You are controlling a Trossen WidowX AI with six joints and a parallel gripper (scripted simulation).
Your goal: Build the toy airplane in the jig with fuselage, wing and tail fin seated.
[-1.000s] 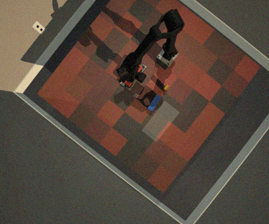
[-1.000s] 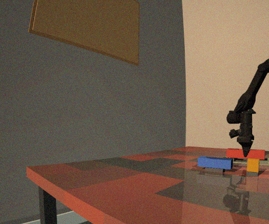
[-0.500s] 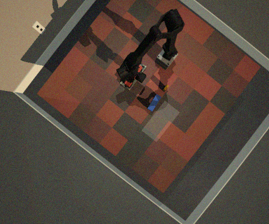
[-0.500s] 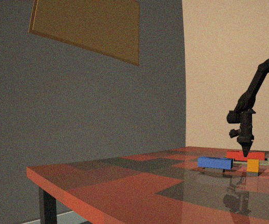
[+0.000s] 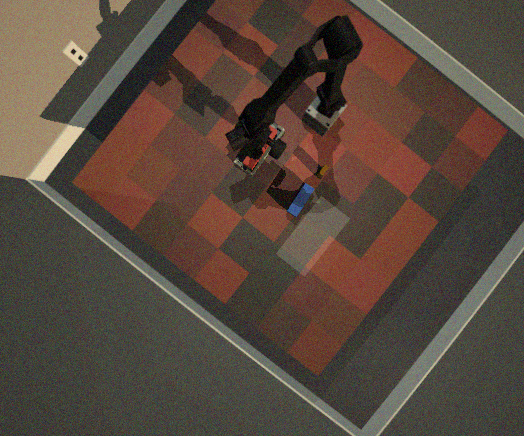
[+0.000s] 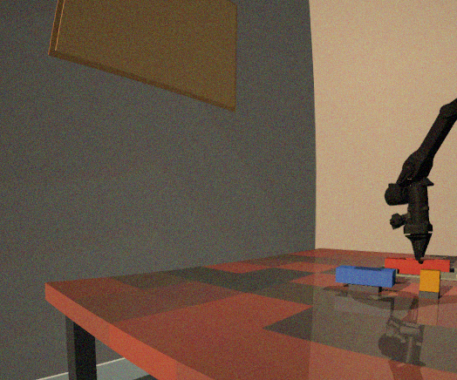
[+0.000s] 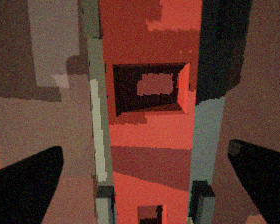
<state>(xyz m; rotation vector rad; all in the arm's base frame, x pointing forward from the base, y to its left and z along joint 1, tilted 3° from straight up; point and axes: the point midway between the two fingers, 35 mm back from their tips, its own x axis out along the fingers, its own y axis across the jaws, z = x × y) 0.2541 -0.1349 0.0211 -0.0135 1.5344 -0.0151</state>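
On the table: a chequered red-and-grey table point(image 6: 159, 331) carried all the parts, with the arm's base well in from its edges
Arm: the black arm point(image 5: 292, 75) reached down over the jig, wrist pointing straight at the work
Jig: a grey cradle point(image 7: 97, 125) ran as two rails either side of the red part
Fuselage: the red fuselage point(image 7: 151, 145) lay flat between the rails, its long axis running up the wrist view, its two sockets unfilled
Wing: the blue wing point(image 6: 364, 275) lay on the table just beside the jig, off its long side, not yet fitted
Tail fin: the orange tail fin point(image 6: 429, 281) stood near the jig's end, also loose
Gripper: the gripper point(image 6: 419, 257) hung directly over the fuselage, jaws spread wide to either side of it and gripping nothing
Key relation: the wing lay nearest the jaws, off to the side, its long axis roughly parallel to the fuselage, so a short sideways reach would likely come next
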